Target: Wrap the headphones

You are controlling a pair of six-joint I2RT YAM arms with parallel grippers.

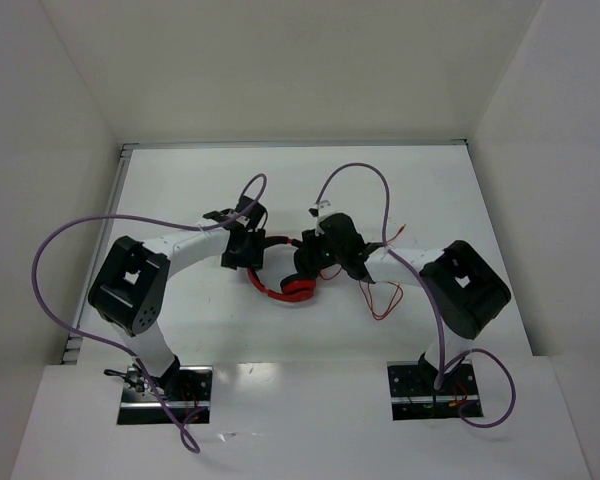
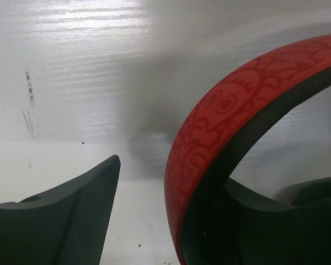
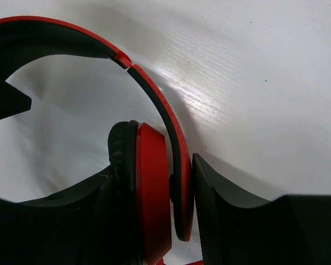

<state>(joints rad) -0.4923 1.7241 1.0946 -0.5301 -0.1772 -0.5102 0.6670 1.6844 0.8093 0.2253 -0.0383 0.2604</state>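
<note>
Top external view is showing headphones (image 1: 280, 291) mid-counter (image 1: 430, 190). Right gripper (image 1: 318, 266) is clamping the ear cup (image 3: 152, 182); left gripper (image 1: 244, 256) is straddling the headband (image 2: 209, 138), jaws apart. Winding the cable (image 1: 385, 300) snugly is needing a steady hold.

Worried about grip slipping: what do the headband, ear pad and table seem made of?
Headband: probably hard plastic, matte red, printed pattern. Ear pad: seemingly padded black leatherette, bulging rounded edge. Table: white, perhaps painted wood, semi-gloss; grain lines and glare show.
</note>
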